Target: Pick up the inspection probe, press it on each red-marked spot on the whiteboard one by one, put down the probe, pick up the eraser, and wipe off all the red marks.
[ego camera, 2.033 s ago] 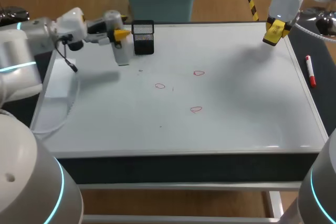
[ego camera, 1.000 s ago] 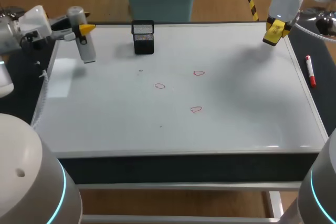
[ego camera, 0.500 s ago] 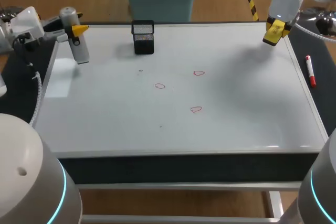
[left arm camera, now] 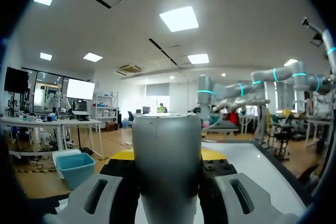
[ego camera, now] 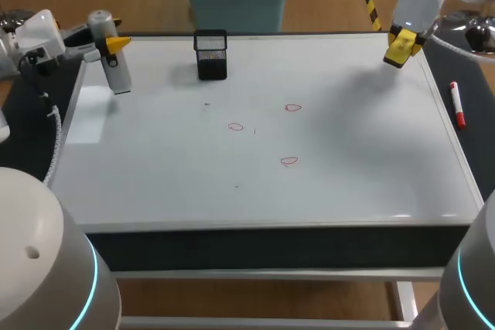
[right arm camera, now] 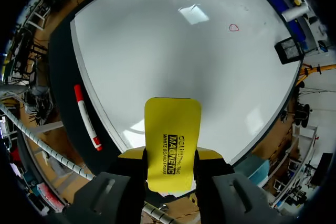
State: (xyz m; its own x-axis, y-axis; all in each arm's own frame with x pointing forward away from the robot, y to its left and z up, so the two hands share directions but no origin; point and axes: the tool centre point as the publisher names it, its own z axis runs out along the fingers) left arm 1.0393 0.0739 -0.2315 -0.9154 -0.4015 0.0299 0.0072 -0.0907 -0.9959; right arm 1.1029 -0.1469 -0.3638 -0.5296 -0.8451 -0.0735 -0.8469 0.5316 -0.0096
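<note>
Near the whiteboard's (ego camera: 348, 183) far corners hang probe (ego camera: 117, 73) and eraser (ego camera: 397, 46).

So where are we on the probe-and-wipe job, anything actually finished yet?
Done: both tools are picked up. In hand: the left gripper is shut on the probe at the whiteboard's far left corner, and the right gripper on the eraser at its far right corner. Left: all three red marks are unwiped. Whether they were pressed cannot be told, and the probe is not put down.
</note>
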